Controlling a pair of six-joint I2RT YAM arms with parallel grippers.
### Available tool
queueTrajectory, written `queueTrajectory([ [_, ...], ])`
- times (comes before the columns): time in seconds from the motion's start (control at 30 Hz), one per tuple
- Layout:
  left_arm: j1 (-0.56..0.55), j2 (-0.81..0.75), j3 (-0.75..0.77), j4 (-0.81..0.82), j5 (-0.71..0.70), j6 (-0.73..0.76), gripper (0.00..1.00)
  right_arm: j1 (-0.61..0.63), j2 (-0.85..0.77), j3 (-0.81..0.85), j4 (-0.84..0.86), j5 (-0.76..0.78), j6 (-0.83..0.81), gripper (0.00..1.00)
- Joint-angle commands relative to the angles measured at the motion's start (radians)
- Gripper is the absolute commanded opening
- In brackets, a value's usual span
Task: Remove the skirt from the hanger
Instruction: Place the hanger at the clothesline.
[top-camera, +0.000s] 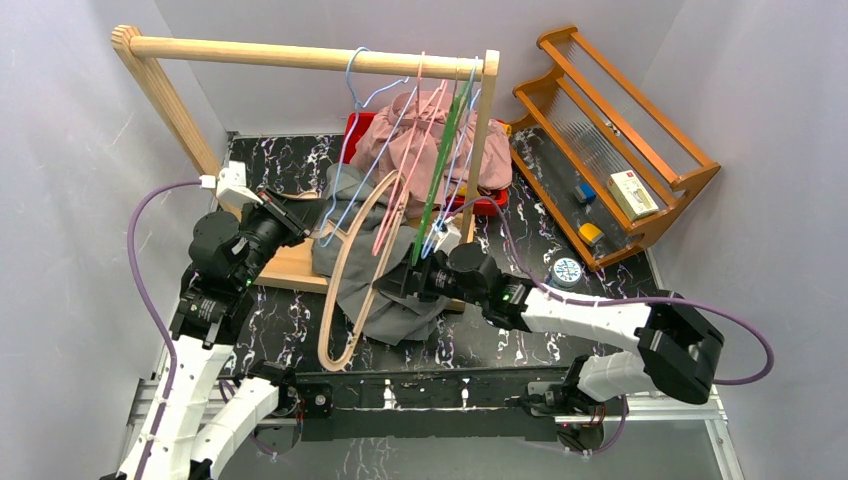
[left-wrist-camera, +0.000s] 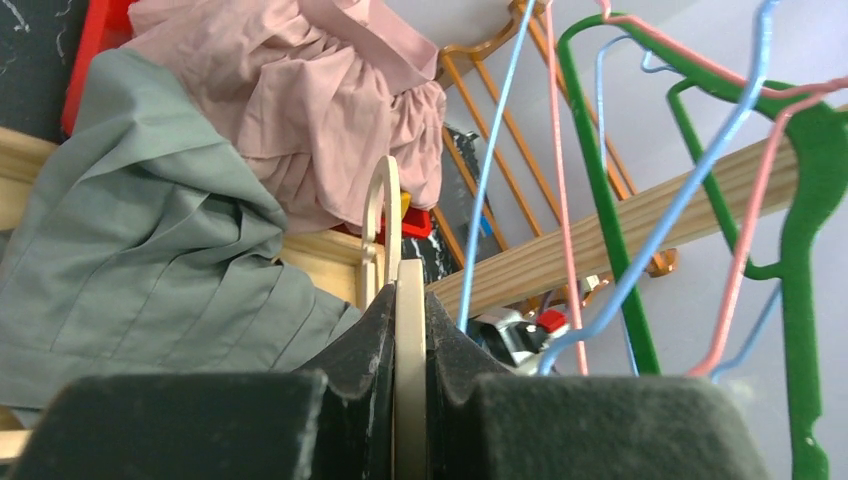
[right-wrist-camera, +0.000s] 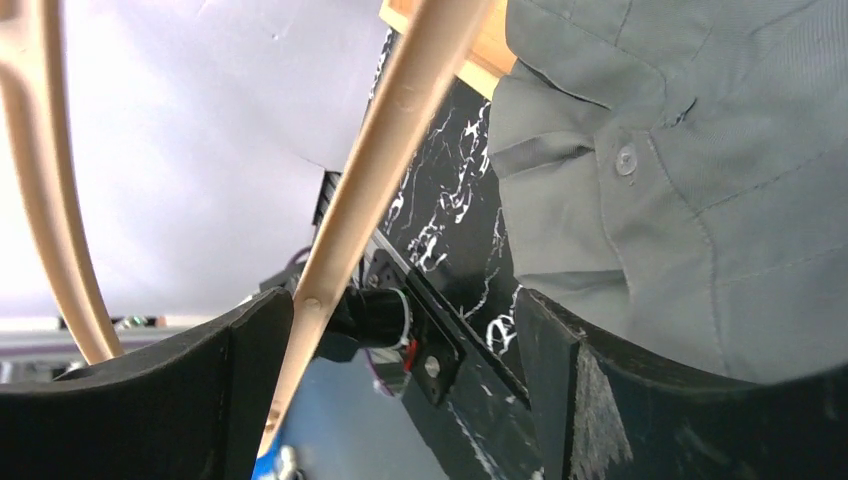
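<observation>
My left gripper (left-wrist-camera: 410, 330) is shut on the flat edge of the pale wooden hanger (left-wrist-camera: 410, 290). In the top view that hanger (top-camera: 335, 290) slants from the left gripper (top-camera: 300, 215) down toward the table's near edge. The grey skirt (top-camera: 400, 310) lies crumpled beneath and to the right of it, over the rack's base. My right gripper (top-camera: 395, 285) is open at the skirt's edge. In the right wrist view the hanger's bare bar (right-wrist-camera: 380, 150) rests against one of the right gripper's (right-wrist-camera: 405, 320) fingers (right-wrist-camera: 200, 380), and the buttoned skirt (right-wrist-camera: 680, 170) lies past the other. The bar sits between the jaws.
A wooden clothes rack (top-camera: 300, 55) carries blue, pink and green wire hangers (top-camera: 440, 170). A pink garment (top-camera: 420, 140) sits in a red basket behind the skirt. An orange wooden shelf (top-camera: 620, 130) with small items lies at the right, with a round tin (top-camera: 567, 271) nearby.
</observation>
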Motion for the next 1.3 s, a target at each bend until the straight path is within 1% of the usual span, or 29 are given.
queueTrajectory([
  [0.0, -0.003, -0.039, -0.011, 0.078, 0.039, -0.024, 0.0, 0.046, 0.031, 0.056, 0.077, 0.155, 0.186, 0.87],
  [0.1, -0.004, -0.05, -0.014, 0.066, 0.033, -0.022, 0.0, 0.08, 0.029, 0.027, 0.114, 0.238, 0.237, 0.82],
  [0.17, -0.003, -0.049, -0.008, 0.051, 0.03, -0.014, 0.0, 0.086, 0.031, -0.002, 0.213, 0.246, 0.254, 0.8],
  [0.2, -0.003, -0.048, -0.004, 0.041, 0.027, -0.006, 0.0, 0.088, 0.031, -0.006, 0.233, 0.244, 0.257, 0.8],
  [0.3, -0.003, -0.047, -0.002, 0.029, 0.025, 0.002, 0.0, 0.092, 0.033, 0.001, 0.22, 0.269, 0.274, 0.8],
  [0.33, -0.003, -0.045, -0.003, 0.031, 0.027, 0.002, 0.0, 0.092, 0.038, 0.001, 0.221, 0.275, 0.285, 0.78],
  [0.37, -0.004, -0.042, -0.004, 0.033, 0.03, 0.002, 0.0, 0.092, 0.04, 0.001, 0.221, 0.281, 0.294, 0.73],
  [0.43, -0.003, -0.033, -0.002, 0.037, 0.039, 0.001, 0.0, 0.092, 0.046, 0.005, 0.219, 0.29, 0.311, 0.59],
  [0.5, -0.003, -0.023, 0.003, 0.025, 0.046, 0.003, 0.0, 0.093, 0.053, 0.01, 0.221, 0.303, 0.341, 0.51],
  [0.53, -0.002, -0.02, 0.007, 0.016, 0.048, 0.004, 0.0, 0.093, 0.059, 0.011, 0.235, 0.308, 0.353, 0.48],
  [0.6, -0.004, -0.014, 0.013, 0.0, 0.056, 0.01, 0.0, 0.094, 0.072, 0.017, 0.257, 0.313, 0.365, 0.47],
  [0.83, -0.003, 0.007, 0.068, -0.045, 0.078, 0.057, 0.0, 0.094, 0.118, 0.042, 0.245, 0.33, 0.429, 0.47],
  [0.93, -0.003, 0.019, 0.084, -0.055, 0.09, 0.069, 0.0, 0.093, 0.14, 0.053, 0.25, 0.328, 0.453, 0.44],
  [0.97, -0.003, 0.023, 0.086, -0.057, 0.095, 0.072, 0.0, 0.094, 0.145, 0.053, 0.262, 0.327, 0.46, 0.41],
  [1.03, -0.003, 0.024, 0.088, -0.065, 0.103, 0.075, 0.01, 0.093, 0.15, 0.053, 0.281, 0.33, 0.464, 0.29],
  [1.07, -0.003, 0.023, 0.09, -0.077, 0.102, 0.079, 0.06, 0.093, 0.152, 0.057, 0.285, 0.336, 0.464, 0.25],
  [1.1, -0.002, 0.021, 0.094, -0.093, 0.097, 0.081, 0.15, 0.093, 0.156, 0.06, 0.293, 0.34, 0.466, 0.23],
  [1.17, -0.004, 0.013, 0.107, -0.133, 0.079, 0.087, 0.4, 0.094, 0.164, 0.059, 0.337, 0.348, 0.469, 0.18],
  [1.2, -0.003, 0.009, 0.119, -0.161, 0.07, 0.092, 0.5, 0.094, 0.17, 0.056, 0.364, 0.35, 0.476, 0.17],
  [1.23, -0.004, 0.006, 0.131, -0.195, 0.058, 0.097, 0.58, 0.094, 0.175, 0.054, 0.385, 0.357, 0.484, 0.15],
  [1.27, -0.003, 0.004, 0.145, -0.226, 0.055, 0.108, 0.62, 0.094, 0.18, 0.054, 0.4, 0.367, 0.494, 0.14],
])
